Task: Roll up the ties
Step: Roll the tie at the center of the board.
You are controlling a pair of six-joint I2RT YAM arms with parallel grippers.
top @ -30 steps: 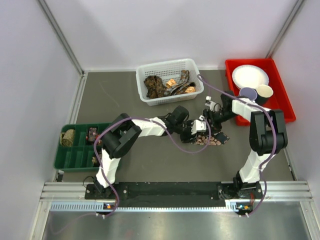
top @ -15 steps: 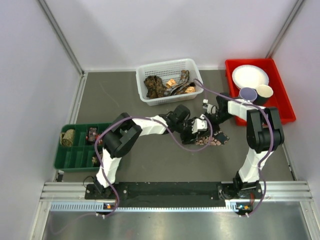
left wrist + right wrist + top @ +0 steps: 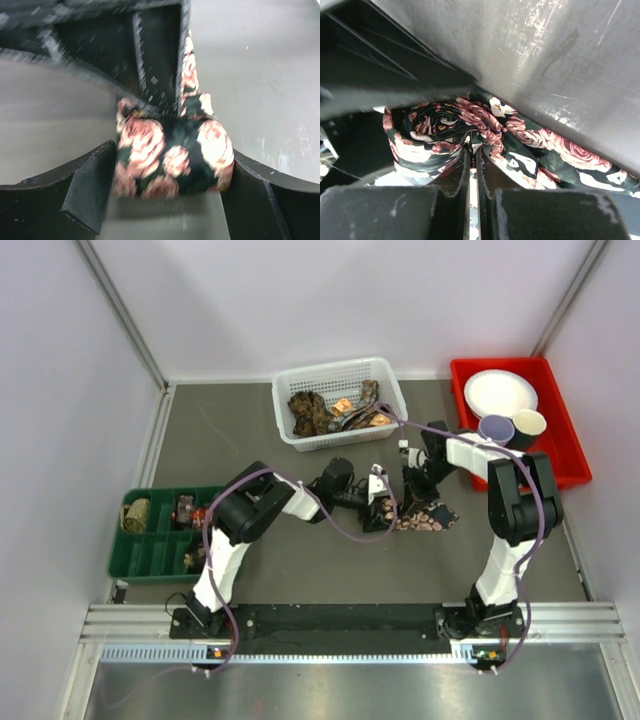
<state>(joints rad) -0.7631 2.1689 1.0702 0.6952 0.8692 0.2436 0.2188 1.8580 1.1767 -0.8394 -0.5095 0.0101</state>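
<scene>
Left wrist view: the rolled end of the rose-printed tie (image 3: 170, 167) is being shown as a compact coil on the table (image 3: 260, 75). It is lying between the spread fingers of the left gripper (image 3: 172, 152), which are closing, so it is about to be gripped, not yet clenched.
Right wrist view: the spiral of the coil is being seen from its end, with a flat tail running toward 4 o'clock. The jaws of the right gripper (image 3: 471, 155) are being pressed together, with the tips at the fold where coil and tail are meeting.
Top view: only here is the place being given. The tie is lying near the table's middle, a little toward 3 o'clock, with both grippers over it.
Around: a white mesh basket (image 3: 290, 405) at 12 o'clock is holding loose ties (image 3: 315, 412). A red tray (image 3: 560, 455) at 2 o'clock is carrying a plate (image 3: 500, 392) and two cups (image 3: 497, 427). A green divided tray (image 3: 150, 555) at 9 o'clock is holding rolled coils (image 3: 136, 514).
In the way: from above, the coil is being covered by the gripper bodies and a purple cable (image 3: 345, 530).
Hard to make out: the left wrist view is being blurred, so contact at the coil's sides cannot be judged. Whether cloth is being pinched by the right gripper cannot be told.
</scene>
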